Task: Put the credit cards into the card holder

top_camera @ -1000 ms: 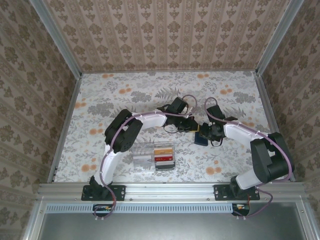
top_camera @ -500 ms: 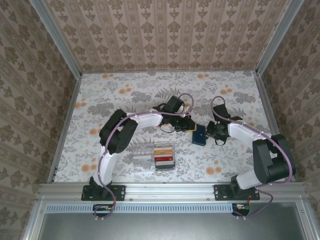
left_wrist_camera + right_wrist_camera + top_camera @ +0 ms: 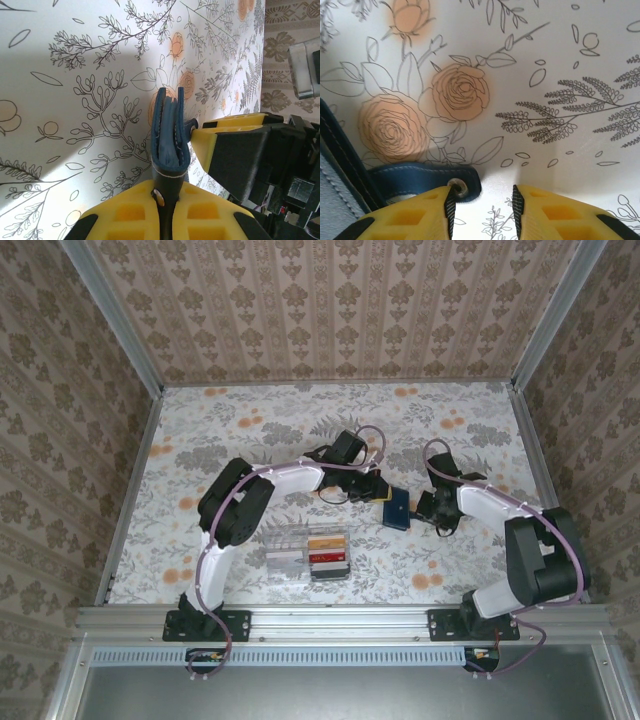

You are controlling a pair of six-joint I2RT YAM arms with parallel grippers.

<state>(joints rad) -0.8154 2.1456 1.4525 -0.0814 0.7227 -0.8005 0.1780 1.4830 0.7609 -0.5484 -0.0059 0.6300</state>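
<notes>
Left wrist view: left gripper (image 3: 167, 187) is clamping card holder (image 3: 169, 131) on edge. Right gripper (image 3: 482, 199) is hovering, jaws parted, beside holder's tab (image 3: 417, 177); a square pinch looks best.

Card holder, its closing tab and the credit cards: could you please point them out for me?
card holder (image 3: 169, 132), left wrist view, its upright blue edge.
closing tab (image 3: 415, 178), right wrist view, strap's middle.
credit cards (image 3: 327, 557), top external view, stack's red card.
</notes>
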